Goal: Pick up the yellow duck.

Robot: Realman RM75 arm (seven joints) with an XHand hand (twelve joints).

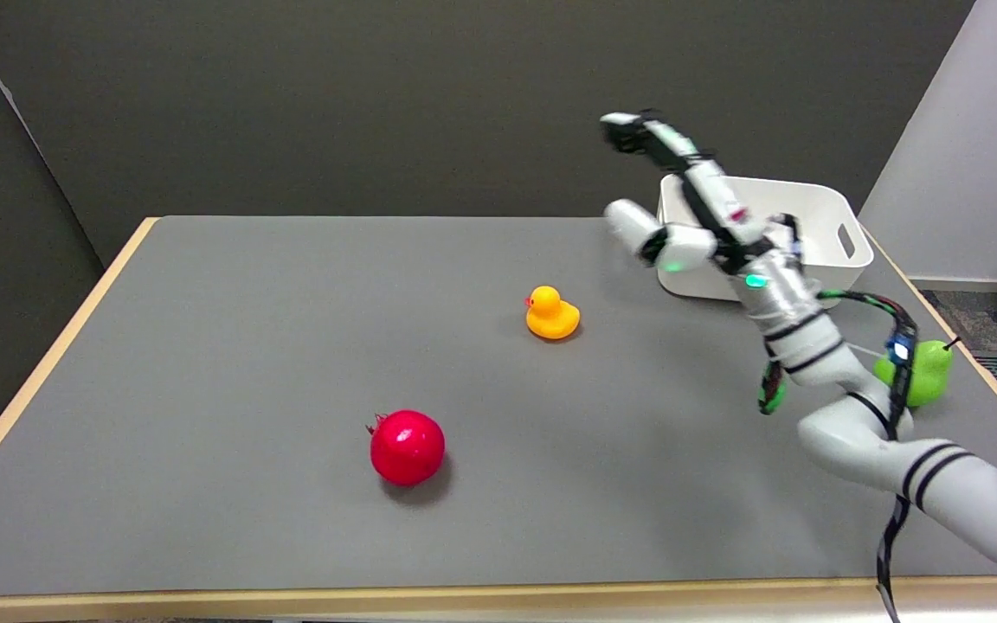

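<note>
The yellow duck (552, 313) stands upright near the middle of the grey table (230, 363), its beak facing left. My right hand (676, 203) hangs in the air to the duck's upper right, in front of the white bin's left end. Its fingers are spread apart and hold nothing. A clear gap separates hand and duck.
A white bin (810, 238) stands at the back right of the table. A green pear (927, 372) lies near the right edge, partly behind my forearm. A red pomegranate (407, 446) sits in front of the duck, to the left.
</note>
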